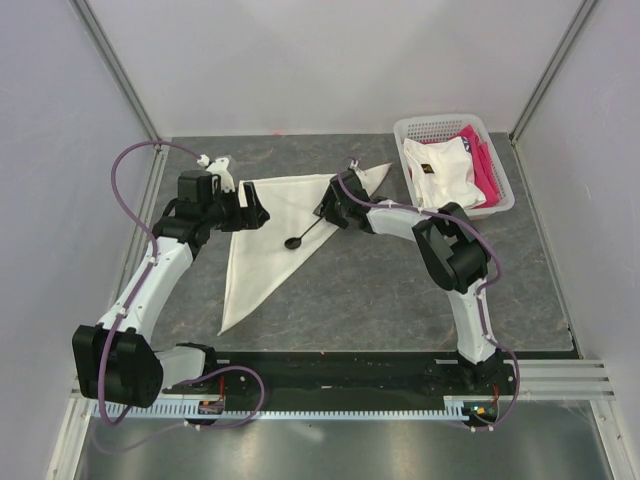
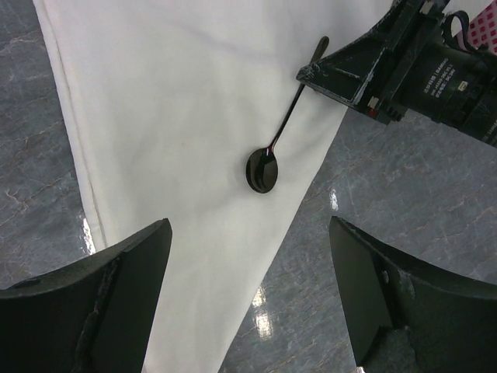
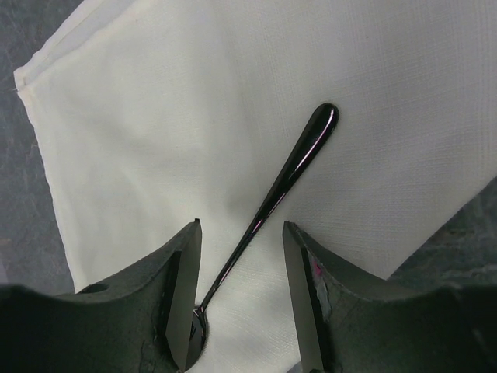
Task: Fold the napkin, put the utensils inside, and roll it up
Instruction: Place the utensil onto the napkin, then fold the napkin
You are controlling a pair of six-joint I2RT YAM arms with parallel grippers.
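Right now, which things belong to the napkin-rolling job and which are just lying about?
Job: napkin, folded into a triangle; black spoon lying on it.
Lying about: white basket; white garment and pink cloth inside it.

spoon (image 1: 306,234) on napkin (image 1: 258,250), basket (image 1: 450,121) behind and right of them

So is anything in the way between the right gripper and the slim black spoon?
Nothing visible. The slim black spoon lies bare on the folded cream-white cloth napkin, its thin handle running into the gap between the right gripper's open jaws.
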